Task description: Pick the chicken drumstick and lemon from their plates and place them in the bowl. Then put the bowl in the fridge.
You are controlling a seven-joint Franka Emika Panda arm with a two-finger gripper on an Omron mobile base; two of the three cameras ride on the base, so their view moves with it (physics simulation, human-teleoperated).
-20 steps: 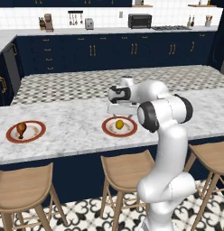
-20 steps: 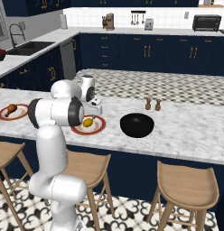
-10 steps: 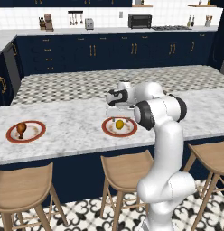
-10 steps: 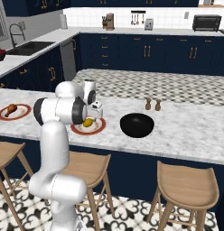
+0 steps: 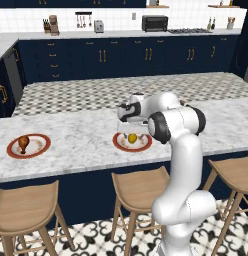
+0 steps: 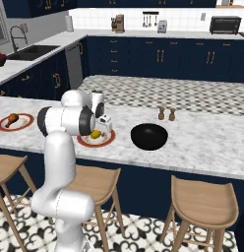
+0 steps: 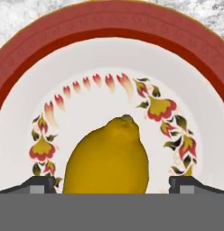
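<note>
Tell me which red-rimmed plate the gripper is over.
The plate holding the lemon, beside the bowl. The gripper hangs above it; the drumstick's plate sits apart.

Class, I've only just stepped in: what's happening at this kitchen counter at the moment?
A white robot arm is reaching over a marble counter with its tool low over the lemon, which sits on a red-rimmed plate. The fingertips stand apart on either side of the lemon, not closed on it. The drumstick lies on its own plate farther along. The black bowl has nothing visible inside.
</note>
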